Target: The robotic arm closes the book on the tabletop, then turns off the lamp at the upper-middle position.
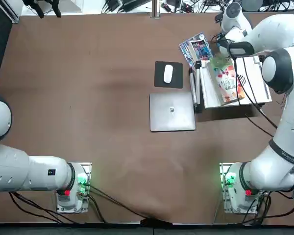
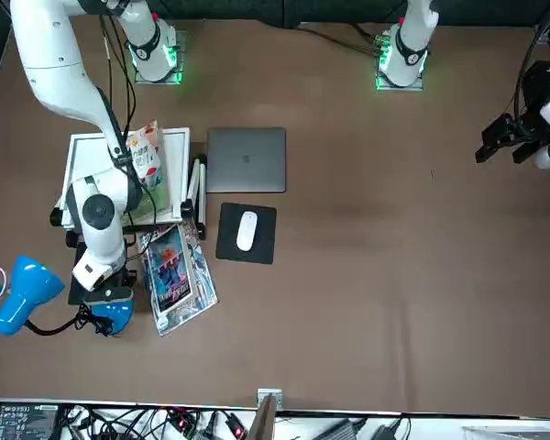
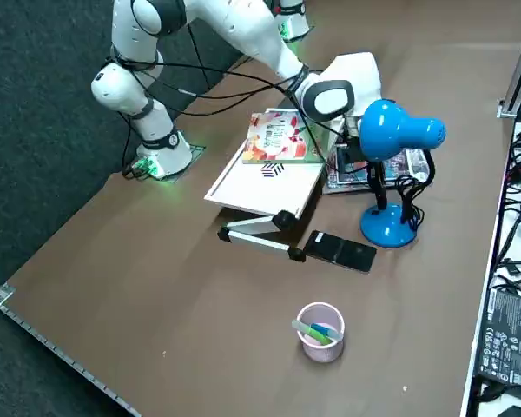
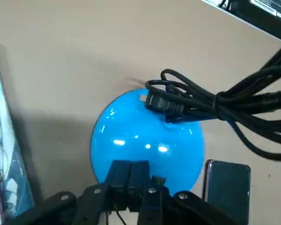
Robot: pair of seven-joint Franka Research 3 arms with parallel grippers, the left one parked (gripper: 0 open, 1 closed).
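Claw: black two-finger right gripper point(image 4: 130, 165) is seen clenched, fingers pressed together, nothing held btwn them; in wrist view it's overlapped w/ the lamp's base, contact can't be told.
Arm: glossy white jointed robotic arm w/ dark grey bands point(image 3: 243, 30) is reached over the white stand, black cables trailed along it.
Book: thin green-covered booklet w/ red-and-white pics point(image 3: 280, 139) is laid shut, cover up, on flat white stand point(image 3: 262, 184).
Lamp: bright-blue desk lamp w/ round disc base & black gooseneck point(image 3: 387, 226) is stood upright nr the stand; bundled black cord point(image 4: 215, 101) is hung by its neck. Lit or unlit can't be told.
Leaflets: blue glossy leaflets point(image 2: 176, 280) are placed just beside the stand.
Phone: black smartphone point(image 3: 340, 251) is set near lamp base.
Cup: clear pink-rimmed cup w/ markers point(image 3: 320, 347) is stood apart from the stand.
Laptop: closed silver laptop point(image 1: 172, 111) is placed near dark mouse pad point(image 1: 160, 78), white mouse point(image 1: 168, 74) on top.
Tabletop: matte brown tabletop point(image 1: 103, 122), all items borne.
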